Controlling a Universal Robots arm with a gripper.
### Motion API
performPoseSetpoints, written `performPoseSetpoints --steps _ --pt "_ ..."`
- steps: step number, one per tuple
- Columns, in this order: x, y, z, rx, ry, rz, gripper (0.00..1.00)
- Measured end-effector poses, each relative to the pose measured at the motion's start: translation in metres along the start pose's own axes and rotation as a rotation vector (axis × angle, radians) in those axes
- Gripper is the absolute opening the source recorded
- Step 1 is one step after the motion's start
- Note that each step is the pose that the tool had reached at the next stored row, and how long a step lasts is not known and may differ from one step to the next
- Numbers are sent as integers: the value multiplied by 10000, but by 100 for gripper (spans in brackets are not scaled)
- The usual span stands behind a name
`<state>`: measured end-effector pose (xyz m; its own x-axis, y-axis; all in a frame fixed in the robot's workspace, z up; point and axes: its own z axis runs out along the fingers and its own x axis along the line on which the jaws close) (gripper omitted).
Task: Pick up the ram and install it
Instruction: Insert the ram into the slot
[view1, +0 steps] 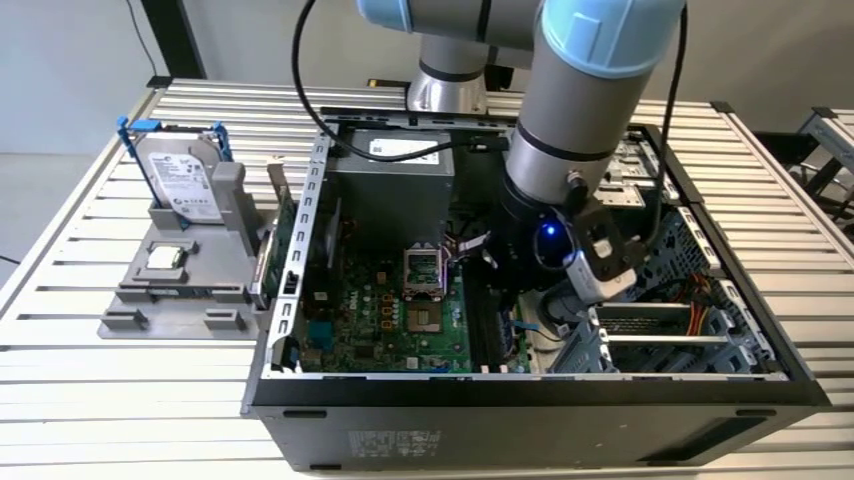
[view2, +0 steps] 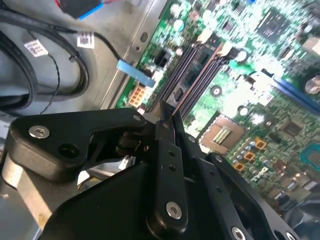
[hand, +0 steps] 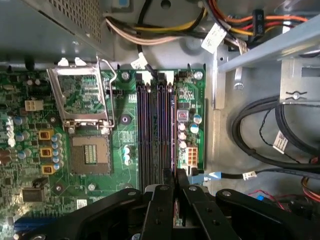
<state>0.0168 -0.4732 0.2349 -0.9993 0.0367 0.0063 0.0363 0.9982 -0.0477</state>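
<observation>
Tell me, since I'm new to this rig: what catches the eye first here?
The arm reaching down into the open computer case in the exterior view. In the first wrist view, the gripper hangs at the end of the dark memory slots, beside the open processor socket.

White slatted metal table (view1: 107, 380), pale grey wall (view1: 67, 60) behind
</observation>
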Motion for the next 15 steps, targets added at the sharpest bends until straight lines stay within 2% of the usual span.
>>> performPoseSetpoints --steps 4,9,15 --pt "1 27 27 3 -2 0 0" --pt "1 58 110 4 -2 -28 0" --pt "2 77 126 4 -6 -81 0"
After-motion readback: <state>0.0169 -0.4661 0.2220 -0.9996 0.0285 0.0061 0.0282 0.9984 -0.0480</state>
